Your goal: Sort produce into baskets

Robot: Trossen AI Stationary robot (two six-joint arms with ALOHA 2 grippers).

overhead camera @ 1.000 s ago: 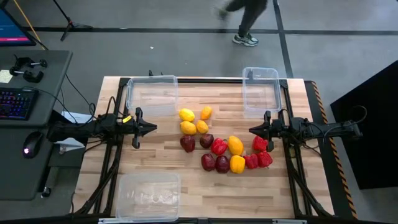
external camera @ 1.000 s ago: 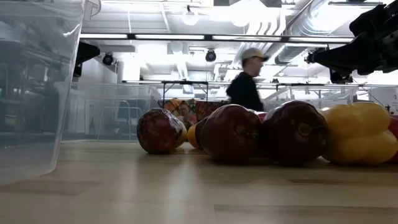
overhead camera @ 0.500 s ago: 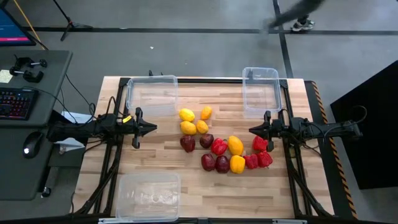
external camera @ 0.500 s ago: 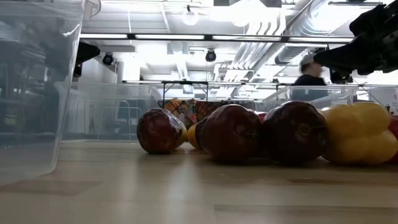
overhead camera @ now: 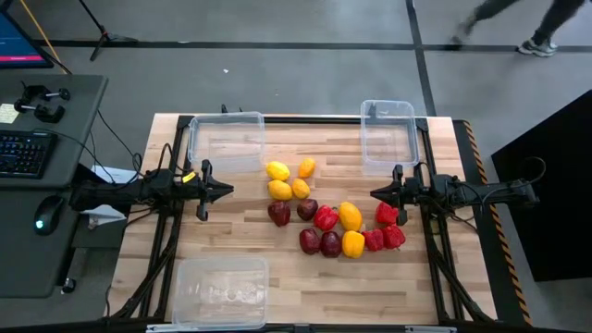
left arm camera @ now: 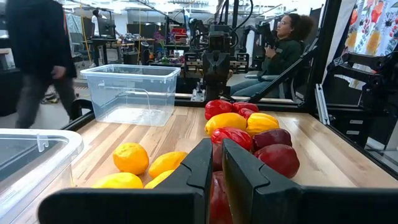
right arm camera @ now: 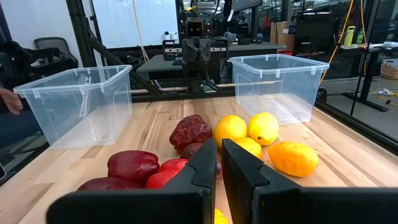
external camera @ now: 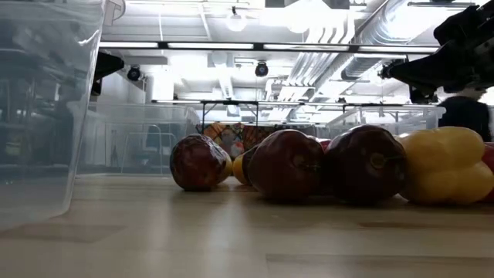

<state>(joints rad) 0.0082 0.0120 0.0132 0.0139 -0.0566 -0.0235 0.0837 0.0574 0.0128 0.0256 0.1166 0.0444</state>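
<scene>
The produce lies in a loose cluster mid-table. There are lemons (overhead camera: pixel 279 190), dark maroon fruits (overhead camera: pixel 310 240), red peppers (overhead camera: pixel 326 218) and yellow peppers (overhead camera: pixel 350 215), all resting on the wood. Three clear tubs stand at the far left (overhead camera: pixel 226 141), far right (overhead camera: pixel 388 134) and near left (overhead camera: pixel 220 291). My left gripper (overhead camera: pixel 227 190) is shut and empty, level above the table left of the cluster, pointing at it (left arm camera: pixel 217 144). My right gripper (overhead camera: pixel 375 193) is shut and empty, right of the cluster beside a red pepper (overhead camera: pixel 387 214), pointing left (right arm camera: pixel 218 144).
A desk with a keyboard (overhead camera: pixel 23 153) and mouse stands left of the table. A person (overhead camera: pixel 536 23) walks on the floor beyond the far edge. Another person (left arm camera: pixel 286 37) sits past the table's right side. Bare wood lies at the near right (overhead camera: pixel 370 291).
Both arms and all the produce have kept still. A person beyond the table's far edge has walked toward the right.
</scene>
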